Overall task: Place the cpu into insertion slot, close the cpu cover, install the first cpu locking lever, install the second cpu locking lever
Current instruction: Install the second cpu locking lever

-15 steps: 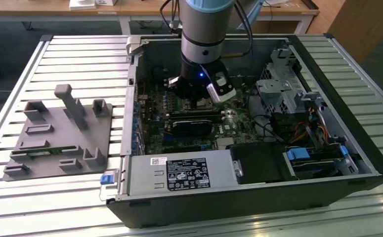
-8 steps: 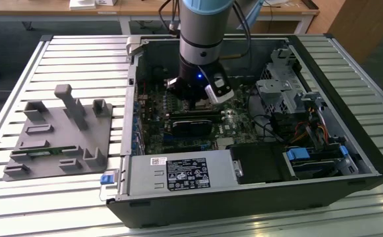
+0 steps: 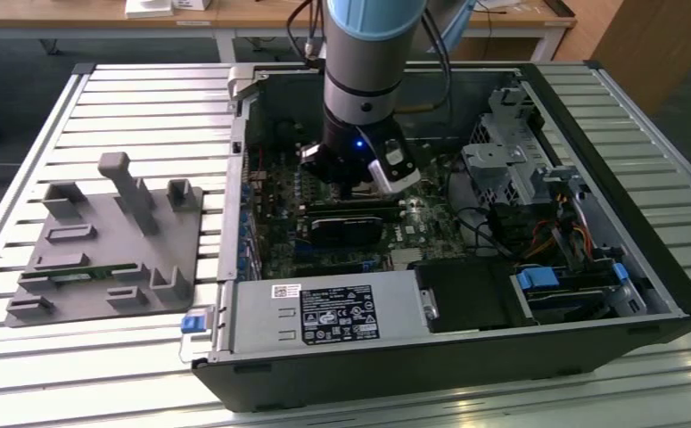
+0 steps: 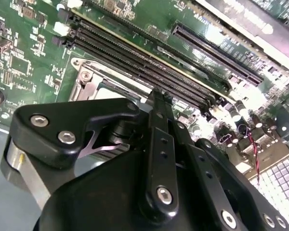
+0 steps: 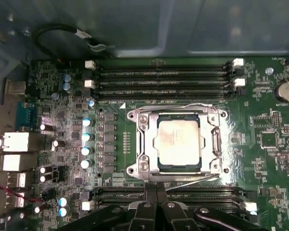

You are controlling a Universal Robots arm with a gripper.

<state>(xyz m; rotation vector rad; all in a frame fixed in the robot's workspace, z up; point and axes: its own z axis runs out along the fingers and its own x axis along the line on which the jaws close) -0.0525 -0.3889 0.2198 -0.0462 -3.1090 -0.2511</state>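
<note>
Even, soft light falls on the slatted table (image 3: 143, 107) in the exterior view, while the inside of the computer case (image 3: 464, 357) lies in shadow, darkest below the arm (image 3: 369, 53). In the first wrist view glare whitens the cpu (image 5: 178, 140) top and the cover around it. In the second wrist view the gripper (image 4: 156, 103) looms near and sharp, and the board beyond it washes out pale only in patches.

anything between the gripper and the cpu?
In the first wrist view, the edge of the cpu cover lies between the gripper and the cpu.
</note>
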